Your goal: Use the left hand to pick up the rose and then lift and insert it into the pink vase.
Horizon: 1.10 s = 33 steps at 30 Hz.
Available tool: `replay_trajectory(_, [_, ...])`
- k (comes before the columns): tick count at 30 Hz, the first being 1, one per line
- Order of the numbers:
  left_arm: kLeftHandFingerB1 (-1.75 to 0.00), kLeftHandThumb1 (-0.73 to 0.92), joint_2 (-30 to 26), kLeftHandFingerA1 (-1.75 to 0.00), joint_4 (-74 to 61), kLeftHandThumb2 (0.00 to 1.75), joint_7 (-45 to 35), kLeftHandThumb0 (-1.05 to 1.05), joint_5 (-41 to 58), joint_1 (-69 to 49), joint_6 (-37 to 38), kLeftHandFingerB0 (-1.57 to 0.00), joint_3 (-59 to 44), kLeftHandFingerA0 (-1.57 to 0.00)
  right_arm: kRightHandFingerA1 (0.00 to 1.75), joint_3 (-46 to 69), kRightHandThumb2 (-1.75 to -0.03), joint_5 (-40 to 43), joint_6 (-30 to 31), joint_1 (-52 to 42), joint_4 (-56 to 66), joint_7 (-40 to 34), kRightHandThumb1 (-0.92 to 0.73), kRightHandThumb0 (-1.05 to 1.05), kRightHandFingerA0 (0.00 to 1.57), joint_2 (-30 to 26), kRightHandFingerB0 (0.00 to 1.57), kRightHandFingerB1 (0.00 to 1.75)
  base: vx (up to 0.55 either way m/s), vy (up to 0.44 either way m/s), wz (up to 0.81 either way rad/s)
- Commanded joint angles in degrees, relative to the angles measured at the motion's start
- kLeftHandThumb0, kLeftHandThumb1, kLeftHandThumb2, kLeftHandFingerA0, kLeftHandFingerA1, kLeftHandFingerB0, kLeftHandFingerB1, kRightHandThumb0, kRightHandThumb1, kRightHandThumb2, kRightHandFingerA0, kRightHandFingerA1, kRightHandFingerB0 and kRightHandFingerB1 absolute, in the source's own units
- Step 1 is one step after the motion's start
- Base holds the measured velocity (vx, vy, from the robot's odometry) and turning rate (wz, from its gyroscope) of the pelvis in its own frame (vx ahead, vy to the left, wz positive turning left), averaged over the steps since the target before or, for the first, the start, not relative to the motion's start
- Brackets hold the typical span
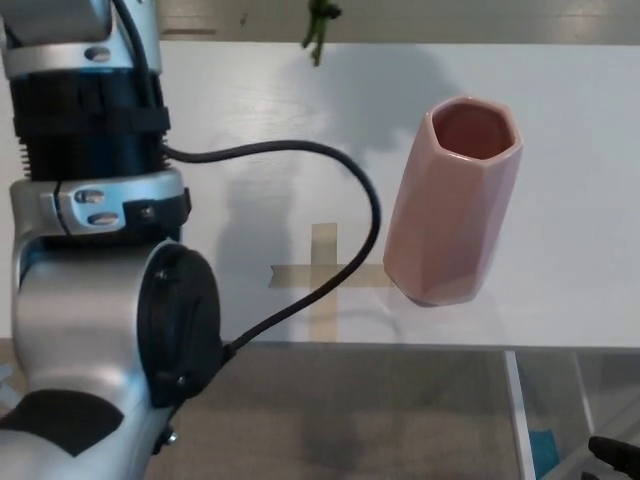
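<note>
Standing on white table (560,120): pink vase (452,200), beside tape cross (322,275).

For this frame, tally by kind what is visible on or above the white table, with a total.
Pink vase: 1, standing empty on the table
Tape cross: 1
Green stem end: 1, hanging at the top edge, bloom out of frame
Robot arm: 1, the left, with its black cable; hand out of view
Total: 4
</note>
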State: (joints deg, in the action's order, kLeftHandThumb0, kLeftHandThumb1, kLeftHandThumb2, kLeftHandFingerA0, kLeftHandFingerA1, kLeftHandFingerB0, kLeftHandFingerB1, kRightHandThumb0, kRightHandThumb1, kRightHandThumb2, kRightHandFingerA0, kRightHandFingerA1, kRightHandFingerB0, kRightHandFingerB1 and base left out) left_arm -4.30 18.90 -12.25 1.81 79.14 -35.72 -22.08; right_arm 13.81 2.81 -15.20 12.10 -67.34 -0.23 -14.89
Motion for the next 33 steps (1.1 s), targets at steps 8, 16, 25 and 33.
replay_trajectory(8, [-0.85,0.83,3.13,-1.49,-5.6,0.66,4.91,-0.22,8.73,5.21,-12.09,-0.8,1.33,-1.05,0.49,-0.46,-0.59,0.06,0.97,-0.37,-0.37,0.76,-0.64,-0.23,0.58,-0.42,0.58,0.48,0.0,0.0,0.0])
replay_trajectory(16, [-0.87,0.82,5.11,-1.46,-8.11,0.68,6.45,-0.21,11.13,5.84,-13.43,-0.8,3.4,-1.05,0.49,-0.57,-0.59,0.22,1.05,-0.4,-0.08,0.82,-0.64,-0.23,0.58,-0.45,0.58,0.48,0.0,0.0,0.0])
replay_trajectory(25, [-0.84,0.82,6.8,-1.44,-7.69,0.67,7.46,-0.21,10.69,3.95,-10.72,-0.8,7.66,-1.05,0.49,-0.6,-0.59,0.28,1.24,-0.09,0.25,0.79,-0.64,-0.23,0.58,-0.23,0.58,0.48,0.0,0.0,0.0])
replay_trajectory(33, [-0.95,0.81,6.65,-1.44,-7.39,0.67,6.81,-0.18,10.12,0.03,-8.57,-0.76,11.63,-1.02,0.49,-0.91,-0.59,0.08,1.2,0.08,0.6,0.77,-0.64,-0.23,0.58,-0.22,0.58,0.48,0.0,0.0,0.0])
